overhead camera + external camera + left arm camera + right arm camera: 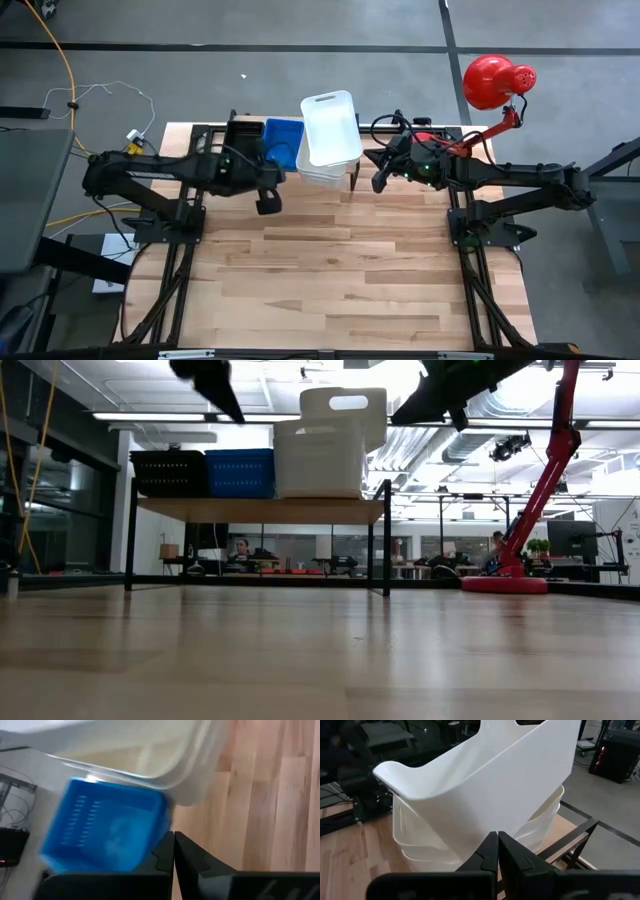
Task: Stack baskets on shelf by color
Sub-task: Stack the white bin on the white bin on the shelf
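The shelf stands at the table's far edge. On it, left to right, sit a black basket, a blue basket and a stack of white baskets. The top white basket lies tilted in the stack, one end raised. My left gripper is shut and hangs in the air just in front of the shelf, near the blue basket. My right gripper is shut too, and hovers just right of the white stack. Neither holds anything.
A red lamp stands at the far right corner, its base on the table right of the shelf. The wooden tabletop stretches bare toward the near edge. Cables lie on the floor beyond the far left corner.
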`<state>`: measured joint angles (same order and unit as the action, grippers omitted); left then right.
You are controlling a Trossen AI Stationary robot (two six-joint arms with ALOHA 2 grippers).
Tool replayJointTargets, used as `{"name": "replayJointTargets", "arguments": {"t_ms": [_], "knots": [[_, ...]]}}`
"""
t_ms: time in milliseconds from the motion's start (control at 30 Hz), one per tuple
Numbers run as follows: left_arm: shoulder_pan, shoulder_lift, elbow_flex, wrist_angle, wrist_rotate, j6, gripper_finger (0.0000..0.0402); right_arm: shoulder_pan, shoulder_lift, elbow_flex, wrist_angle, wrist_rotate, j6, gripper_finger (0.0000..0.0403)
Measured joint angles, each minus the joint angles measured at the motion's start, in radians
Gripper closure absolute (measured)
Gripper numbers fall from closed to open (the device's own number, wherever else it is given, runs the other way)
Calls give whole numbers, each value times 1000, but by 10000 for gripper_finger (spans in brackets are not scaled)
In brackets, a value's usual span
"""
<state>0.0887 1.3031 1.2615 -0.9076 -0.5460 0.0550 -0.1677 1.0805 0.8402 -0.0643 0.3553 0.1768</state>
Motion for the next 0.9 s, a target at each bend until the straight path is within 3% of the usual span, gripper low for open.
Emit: {"name": "replayJointTargets", "arguments": {"t_ms": [200,467,900], "knots": [[19,14,-109,179,9,18,401,-2,0,0,-7,-36,-1,403],[45,24,-111,309,26,72,401,-2,0,0,-7,-47,1,403],[117,36,-110,317,97,79,401,-8,18,0,-27,-78,23,403]]}}
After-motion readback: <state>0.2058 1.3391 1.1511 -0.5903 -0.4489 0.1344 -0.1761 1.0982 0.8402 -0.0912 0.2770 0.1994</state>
